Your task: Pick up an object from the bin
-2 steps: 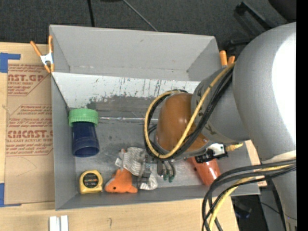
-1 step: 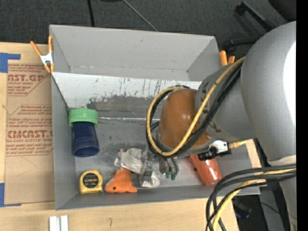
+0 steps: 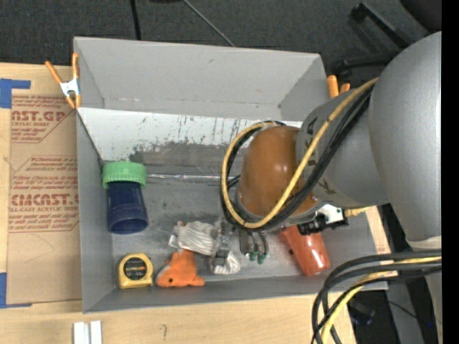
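Observation:
My gripper (image 3: 239, 249) reaches down under the orange wrist cover to the bin floor near the front wall, right of the middle. Its two dark fingers stand apart, so it is open, with nothing visible between them. A crumpled silver-white wrapper (image 3: 199, 238) lies just left of it, and its right end touches the left finger (image 3: 224, 248). An orange toy animal (image 3: 181, 271) lies in front of the wrapper. To the right of the gripper lies an orange-red cylinder (image 3: 307, 252), partly hidden under the arm.
A dark blue cup with a green rim (image 3: 126, 198) lies on its side at the left wall. A yellow tape measure (image 3: 134, 270) sits in the front left corner. The arm and its cables cover the bin's right part.

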`<state>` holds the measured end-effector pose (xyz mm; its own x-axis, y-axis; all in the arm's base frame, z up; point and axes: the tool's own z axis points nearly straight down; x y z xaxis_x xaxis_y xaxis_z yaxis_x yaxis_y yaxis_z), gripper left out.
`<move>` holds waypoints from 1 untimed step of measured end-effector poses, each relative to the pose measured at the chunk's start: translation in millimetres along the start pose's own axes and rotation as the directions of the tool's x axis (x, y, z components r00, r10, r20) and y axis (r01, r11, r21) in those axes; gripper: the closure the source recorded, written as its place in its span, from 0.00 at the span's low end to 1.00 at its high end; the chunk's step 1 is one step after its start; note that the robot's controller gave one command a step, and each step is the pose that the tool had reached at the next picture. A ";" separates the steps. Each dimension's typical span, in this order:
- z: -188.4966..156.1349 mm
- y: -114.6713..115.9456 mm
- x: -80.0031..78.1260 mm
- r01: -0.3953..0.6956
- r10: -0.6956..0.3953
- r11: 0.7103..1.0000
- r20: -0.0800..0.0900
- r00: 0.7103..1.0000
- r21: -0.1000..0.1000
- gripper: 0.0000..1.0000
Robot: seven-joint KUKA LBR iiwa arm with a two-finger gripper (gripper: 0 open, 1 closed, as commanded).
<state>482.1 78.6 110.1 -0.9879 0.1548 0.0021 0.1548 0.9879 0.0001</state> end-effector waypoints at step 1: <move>-21.2 -0.3 1.3 0.001 -0.001 1.000 -0.003 1.000 0.001 1.00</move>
